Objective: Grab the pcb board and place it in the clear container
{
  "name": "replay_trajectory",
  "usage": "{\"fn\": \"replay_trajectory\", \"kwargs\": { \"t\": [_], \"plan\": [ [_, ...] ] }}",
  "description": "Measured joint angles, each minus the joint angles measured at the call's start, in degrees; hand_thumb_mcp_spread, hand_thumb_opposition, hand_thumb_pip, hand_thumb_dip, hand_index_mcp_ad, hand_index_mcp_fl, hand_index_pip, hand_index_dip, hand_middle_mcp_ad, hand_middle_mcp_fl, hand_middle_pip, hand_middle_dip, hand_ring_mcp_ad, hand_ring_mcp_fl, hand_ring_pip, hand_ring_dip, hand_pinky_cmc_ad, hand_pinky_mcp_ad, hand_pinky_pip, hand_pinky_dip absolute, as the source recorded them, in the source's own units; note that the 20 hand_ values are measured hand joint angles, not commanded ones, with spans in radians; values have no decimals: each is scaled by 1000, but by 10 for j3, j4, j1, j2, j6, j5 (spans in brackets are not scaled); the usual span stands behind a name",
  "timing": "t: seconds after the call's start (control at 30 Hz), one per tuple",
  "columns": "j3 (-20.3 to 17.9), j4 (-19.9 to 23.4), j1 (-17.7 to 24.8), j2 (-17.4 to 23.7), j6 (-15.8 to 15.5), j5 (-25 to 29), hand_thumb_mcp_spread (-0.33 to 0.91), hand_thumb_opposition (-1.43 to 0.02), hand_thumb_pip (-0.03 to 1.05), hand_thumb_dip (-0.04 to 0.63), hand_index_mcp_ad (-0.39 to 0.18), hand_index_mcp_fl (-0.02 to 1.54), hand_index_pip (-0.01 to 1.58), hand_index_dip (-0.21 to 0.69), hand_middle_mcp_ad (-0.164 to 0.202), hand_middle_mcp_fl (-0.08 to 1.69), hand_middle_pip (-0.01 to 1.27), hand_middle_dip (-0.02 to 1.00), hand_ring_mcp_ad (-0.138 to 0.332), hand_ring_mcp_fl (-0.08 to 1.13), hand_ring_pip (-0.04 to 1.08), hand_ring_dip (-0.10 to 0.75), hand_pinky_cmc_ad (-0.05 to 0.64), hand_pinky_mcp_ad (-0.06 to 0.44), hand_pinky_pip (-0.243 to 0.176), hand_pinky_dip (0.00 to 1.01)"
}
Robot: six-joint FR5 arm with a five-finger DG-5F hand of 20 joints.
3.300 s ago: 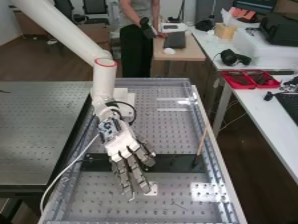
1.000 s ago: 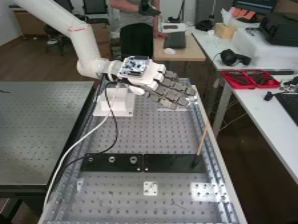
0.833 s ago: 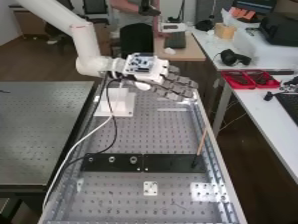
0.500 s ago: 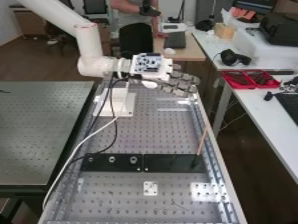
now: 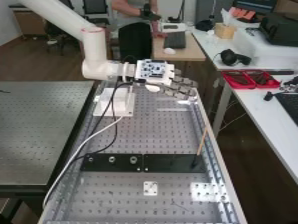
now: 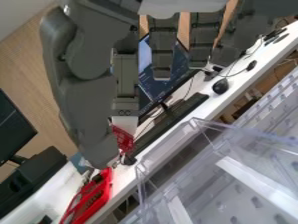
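Open hand (image 5: 179,91) hangs at the far end of the perforated desk (image 5: 153,135), near the clear container

Fingers extended and curled round nothing, it hangs back upward, palm toward the desk, and I see no grasp in it. From where I stand that looks like a posture for letting go, or for waiting above the drop-off — the clear container (image 6: 229,131) is close by in the wrist view, its see-through walls over the perforated surface. Pale strips (image 6: 256,177) lie in or under it; I can't tell which. If they are underneath, they may be there to mark or prop its place.

Where the task's pcb board is, I cannot tell. The circuit board (image 5: 154,69) on the hand's back seems to be the rig's own electronics, mounted there out of the palm's way. A small pale plate (image 5: 150,188) with holes lies flat toward the near end, perhaps just a bracket.

Two dark plates (image 5: 174,163) run end to end across the desk, one carrying small rings (image 5: 112,159), likely as a fixture to keep parts in place. A slim wooden stick (image 5: 202,141) leans upright at the other — probably so its top can be pinched easily. The loose cable (image 5: 116,131) hangs in a loop, presumably slack for the arm's travel.
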Motion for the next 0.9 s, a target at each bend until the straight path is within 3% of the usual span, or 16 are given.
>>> {"fn": "replay_trajectory", "kwargs": {
  "t": [0.7, 0.8, 0.83, 0.9],
  "plan": [
    [13, -26, -6, -38, 19, 10, 695, -909, 367, 267, -87, 468, 1274, 216, 77, 164, 131, 173, 183, 79, 99, 58, 328, 150, -63, 180],
    [14, -34, -8, -38, 19, 6, 700, -899, 377, 269, -133, 433, 1216, 222, 75, 164, 127, 173, 183, 79, 99, 58, 330, 150, -63, 180],
    [15, -35, -8, -38, 20, 5, 686, -880, 379, 274, -141, 490, 1211, 225, 75, 169, 127, 173, 183, 75, 99, 58, 328, 150, -63, 180],
    [15, -35, -9, -38, 20, 5, 672, -867, 379, 274, -143, 456, 1173, 230, 77, 147, 127, 173, 183, 75, 99, 58, 328, 147, -63, 180]
  ]
}}
